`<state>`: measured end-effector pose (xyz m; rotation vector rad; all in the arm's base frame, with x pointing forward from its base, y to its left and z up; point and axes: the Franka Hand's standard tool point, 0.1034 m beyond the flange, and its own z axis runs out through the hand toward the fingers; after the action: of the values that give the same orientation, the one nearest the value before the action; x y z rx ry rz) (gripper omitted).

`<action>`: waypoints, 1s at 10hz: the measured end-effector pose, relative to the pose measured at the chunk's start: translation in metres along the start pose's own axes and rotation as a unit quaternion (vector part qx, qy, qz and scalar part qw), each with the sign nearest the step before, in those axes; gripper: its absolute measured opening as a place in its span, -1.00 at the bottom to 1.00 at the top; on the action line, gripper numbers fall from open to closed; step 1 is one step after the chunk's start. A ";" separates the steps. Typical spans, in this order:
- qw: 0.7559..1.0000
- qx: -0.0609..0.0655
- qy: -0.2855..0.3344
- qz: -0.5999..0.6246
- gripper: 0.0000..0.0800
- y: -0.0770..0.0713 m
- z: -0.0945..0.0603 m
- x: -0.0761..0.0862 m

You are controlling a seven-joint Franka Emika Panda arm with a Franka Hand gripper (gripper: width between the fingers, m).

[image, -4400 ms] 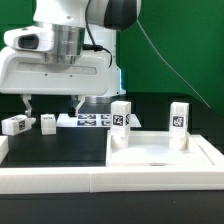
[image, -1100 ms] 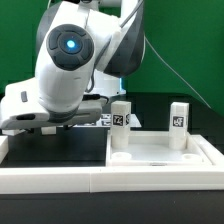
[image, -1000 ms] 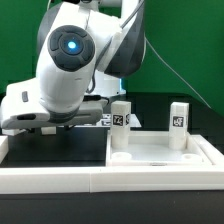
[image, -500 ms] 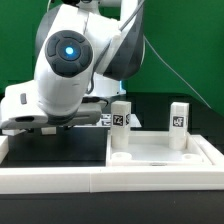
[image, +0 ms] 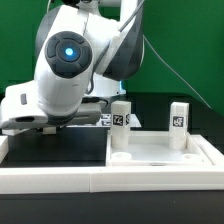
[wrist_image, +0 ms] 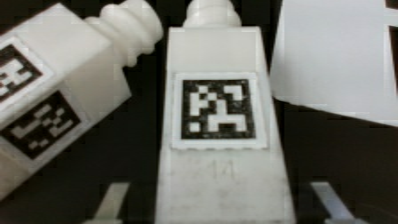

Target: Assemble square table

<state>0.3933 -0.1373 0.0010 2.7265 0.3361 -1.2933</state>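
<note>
The square tabletop (image: 160, 152) lies at the front of the exterior view's right, with two tagged white legs standing upright on its far corners (image: 121, 120) (image: 179, 118). In the wrist view a third tagged leg (wrist_image: 219, 105) lies lengthwise between my fingers (wrist_image: 116, 198). My gripper (wrist_image: 219, 202) is open, with a dark gap on each side of this leg. A fourth tagged leg (wrist_image: 54, 95) lies close beside it. In the exterior view the tilted arm (image: 65, 70) hides the gripper and both lying legs.
A long white rail (image: 50, 178) runs along the front. A bit of the marker board (image: 103, 120) shows behind the arm. A flat white surface (wrist_image: 338, 50) lies close to the straddled leg on the side away from the fourth leg.
Since 4.4 s ago the arm has tilted and come down over the two lying legs at the exterior view's left, hiding them. Over the last second the arm has sunk slightly.
</note>
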 end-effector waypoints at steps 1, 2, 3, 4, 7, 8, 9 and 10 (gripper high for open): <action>1.000 0.000 0.000 0.000 -0.28 0.000 0.000 0.000; 1.000 0.000 0.000 0.000 -0.28 0.000 0.000 0.000; 1.000 -0.001 0.001 -0.001 -0.28 -0.001 -0.001 0.001; 1.000 -0.003 0.005 -0.001 -0.28 -0.001 -0.006 0.002; 1.000 -0.004 0.016 -0.002 -0.27 -0.001 -0.041 -0.002; 1.000 -0.004 0.020 -0.002 -0.27 -0.002 -0.055 -0.005; 1.000 -0.004 0.026 -0.001 -0.27 -0.003 -0.070 -0.008; 1.000 -0.002 0.028 0.001 -0.27 -0.003 -0.087 -0.014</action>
<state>0.4493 -0.1203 0.0668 2.7635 0.3400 -1.2165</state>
